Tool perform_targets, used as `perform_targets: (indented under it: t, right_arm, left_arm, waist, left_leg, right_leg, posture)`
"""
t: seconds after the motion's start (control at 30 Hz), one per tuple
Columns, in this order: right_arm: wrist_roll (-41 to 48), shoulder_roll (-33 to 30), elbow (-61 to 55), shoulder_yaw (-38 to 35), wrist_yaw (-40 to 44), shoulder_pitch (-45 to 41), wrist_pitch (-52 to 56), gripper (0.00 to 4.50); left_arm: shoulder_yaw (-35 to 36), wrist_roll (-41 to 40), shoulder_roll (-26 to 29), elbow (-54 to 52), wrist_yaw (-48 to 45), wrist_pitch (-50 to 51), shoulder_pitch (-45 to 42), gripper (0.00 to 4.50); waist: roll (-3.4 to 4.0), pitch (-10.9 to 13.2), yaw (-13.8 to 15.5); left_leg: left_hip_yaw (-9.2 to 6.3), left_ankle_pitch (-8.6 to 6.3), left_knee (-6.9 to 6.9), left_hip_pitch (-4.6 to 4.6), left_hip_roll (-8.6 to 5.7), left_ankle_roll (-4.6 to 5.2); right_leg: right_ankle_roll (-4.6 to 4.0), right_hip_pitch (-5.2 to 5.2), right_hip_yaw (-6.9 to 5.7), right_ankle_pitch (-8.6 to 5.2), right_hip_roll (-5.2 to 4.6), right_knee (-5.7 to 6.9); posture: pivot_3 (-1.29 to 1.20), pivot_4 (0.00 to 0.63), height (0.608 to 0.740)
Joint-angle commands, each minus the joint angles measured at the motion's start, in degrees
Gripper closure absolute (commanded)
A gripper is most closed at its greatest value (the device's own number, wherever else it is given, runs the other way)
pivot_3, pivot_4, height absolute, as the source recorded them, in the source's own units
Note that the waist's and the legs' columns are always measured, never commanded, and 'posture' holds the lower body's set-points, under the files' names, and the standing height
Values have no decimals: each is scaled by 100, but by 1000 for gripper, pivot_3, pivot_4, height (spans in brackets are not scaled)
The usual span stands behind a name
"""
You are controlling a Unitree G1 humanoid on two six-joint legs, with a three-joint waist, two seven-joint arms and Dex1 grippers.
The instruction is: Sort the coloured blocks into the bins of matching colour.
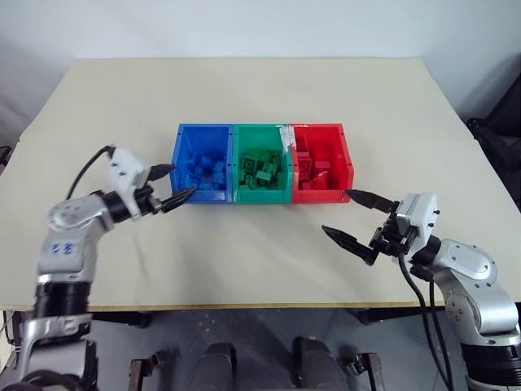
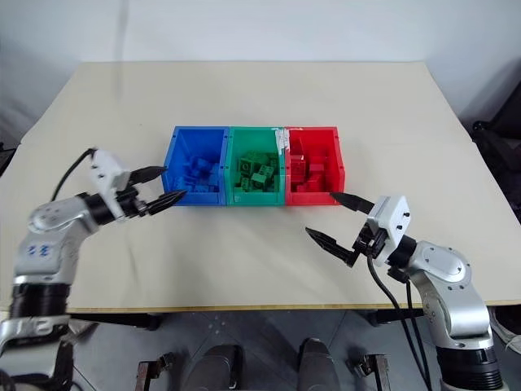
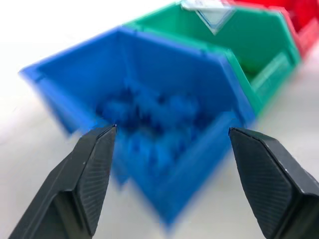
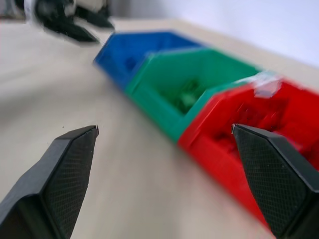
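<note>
Three glossy, smooth plastic bins (image 1: 262, 163) hold studded plastic blocks (image 1: 262, 173) on a matt, pale table (image 1: 244, 90); the grippers' black fingers (image 3: 89, 172) show fine cross-hatched texture.

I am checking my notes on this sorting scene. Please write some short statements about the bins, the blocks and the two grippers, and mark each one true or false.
1. The green bin stands between the blue bin and the red bin. True.
2. The left gripper holds a blue block. False: its fingers are apart and hold nothing.
3. The right gripper is open and holds nothing. True.
4. Loose blocks lie on the table in front of the bins. False: the blocks seen are inside the bins.
5. The red bin holds red blocks. True.
</note>
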Motion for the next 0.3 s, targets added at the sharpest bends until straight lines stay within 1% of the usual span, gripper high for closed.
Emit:
perform_targets:
  t: [0.03, 0.13, 0.2, 0.3]
  right_arm:
    - [-27, -232, 355, 69, 536, -257, -201, 0]
    - [-89, -277, 901, 62, 782, -597, -370, 0]
    - [-114, -270, 1153, 8, 836, -736, -470, 0]
    - [-96, -254, 1448, -65, 867, -860, -531, 0]
  left_arm:
    - [587, -332, 384, -610, -410, -130, 610, 681]
    - [831, -489, 417, -984, -342, -12, 1090, 681]
    - [887, -365, 324, -1196, -138, -129, 1331, 681]
    - [883, -252, 196, -1473, 247, -28, 1576, 681]
  waist:
    - [1, 0, 13]
    - [1, 1, 44]
    - [1, 1, 65]
    - [1, 0, 66]
  left_leg:
    - [0, 0, -1, 1, 0, 0]
    - [-1, 0, 2, 4, 0, 1]
    - [-4, -1, 5, 5, 0, 2]
    - [-4, -1, 3, 4, 0, 2]
  right_leg:
    - [-1, 1, 0, 0, 0, 1]
    - [-1, 5, 0, 0, 0, 1]
    - [-1, 9, 0, 0, -1, 0]
    - [-2, 8, -1, 0, -2, 2]
  posture:
    - [0, 150, 740]
    - [0, 150, 740]
    - [0, 150, 740]
    - [0, 150, 740]
